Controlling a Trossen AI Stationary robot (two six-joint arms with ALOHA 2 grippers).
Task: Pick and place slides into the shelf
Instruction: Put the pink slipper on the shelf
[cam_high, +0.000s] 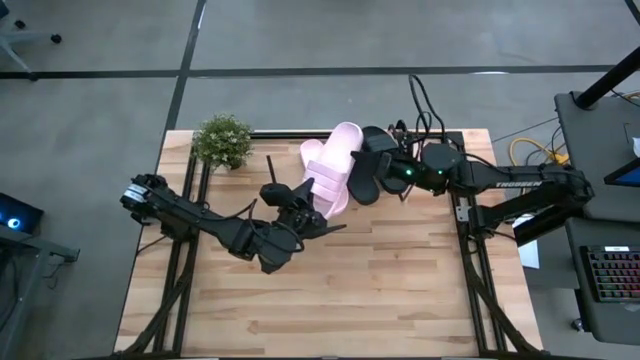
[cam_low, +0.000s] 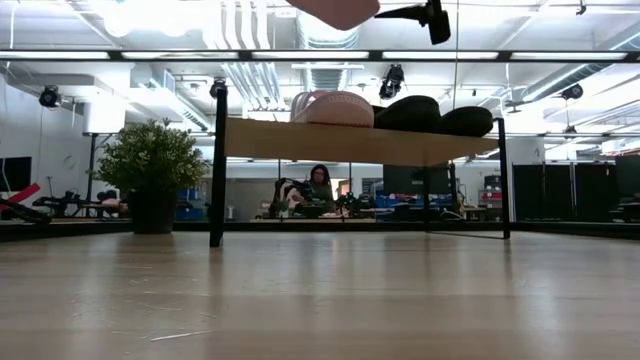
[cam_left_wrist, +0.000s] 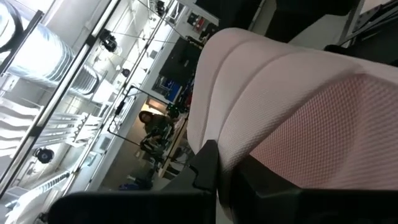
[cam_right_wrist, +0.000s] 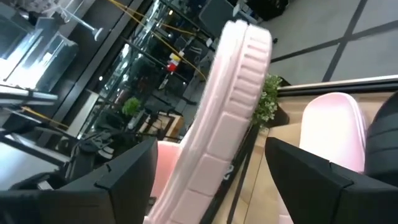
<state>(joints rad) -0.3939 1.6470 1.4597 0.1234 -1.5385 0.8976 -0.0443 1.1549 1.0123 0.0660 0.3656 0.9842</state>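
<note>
pink slide (cam_high: 340, 160) clenched in left tool (cam_high: 312, 200); right tool (cam_right_wrist: 208, 180) spread around it; low view shows 3 shelved.

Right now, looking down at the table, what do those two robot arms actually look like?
Both are dark, slim, jointed arms. The left arm has black cables looping along it. The right arm bears pale lettering, a small green light near its wrist, and black cables arching above. Each ends in two flat dark fingers.

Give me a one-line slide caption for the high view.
Left gripper holds a pink slide above the shelf holding three slides; open right gripper flanks it.
</note>
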